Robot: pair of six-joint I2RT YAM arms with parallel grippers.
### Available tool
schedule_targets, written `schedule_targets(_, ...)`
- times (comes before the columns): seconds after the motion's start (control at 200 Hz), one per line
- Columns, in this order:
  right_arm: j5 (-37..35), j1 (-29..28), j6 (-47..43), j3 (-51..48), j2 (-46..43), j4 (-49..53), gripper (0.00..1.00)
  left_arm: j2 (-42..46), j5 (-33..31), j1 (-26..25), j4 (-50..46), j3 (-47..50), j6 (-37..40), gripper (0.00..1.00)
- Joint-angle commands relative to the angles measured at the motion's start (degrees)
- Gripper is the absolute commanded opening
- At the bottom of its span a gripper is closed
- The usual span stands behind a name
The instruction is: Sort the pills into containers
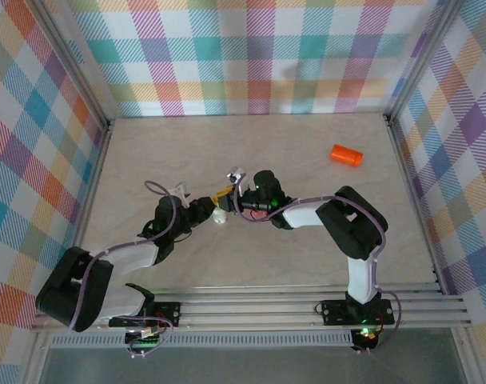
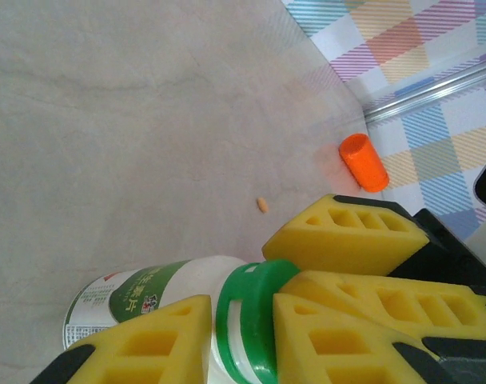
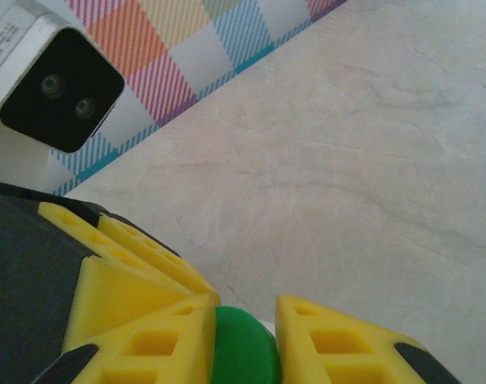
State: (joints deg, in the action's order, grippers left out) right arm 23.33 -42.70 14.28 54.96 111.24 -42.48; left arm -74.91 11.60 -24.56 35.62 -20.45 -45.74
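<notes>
White bottle (image 2: 159, 288) at mid-table, whether resting or lifted I cannot tell; left gripper (image 2: 241, 312) clamped at its neck, right gripper (image 3: 247, 320) clamped on the green cap (image 3: 241, 356); cap on, so opening looks like the step in hand, sorting not begun; one orange pill (image 2: 262, 205) loose on the table (image 2: 147, 120); orange vial (image 2: 363, 162) on its side by the right wall, well apart; no obstruction seen.

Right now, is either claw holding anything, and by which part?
Both hold the white bottle: the right claw pinches its green cap, the left claw grips the body beside the cap.
</notes>
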Motion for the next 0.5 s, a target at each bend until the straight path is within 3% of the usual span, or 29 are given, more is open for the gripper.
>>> schedule_targets(0.0,-4.16,-0.41,1.19,-3.27,5.12,19.41,0.25,-6.73,0.89,-0.46,-9.45,3.86,0.12,0.23)
schedule_targets(0.155,-3.78,-0.28,4.00,-2.95,4.30,19.79,0.25,-7.74,-0.38,-1.20,-7.88,5.42,0.75,0.19)
schedule_targets(0.35,-4.71,-0.01,6.57,-0.86,1.48,23.03,0.26,-1.36,-2.93,-1.24,-16.34,3.02,4.14,0.16)
schedule_targets(0.495,-5.49,0.25,8.66,0.45,-0.36,24.78,0.29,0.69,-3.11,-1.20,-19.53,1.65,4.87,0.20)
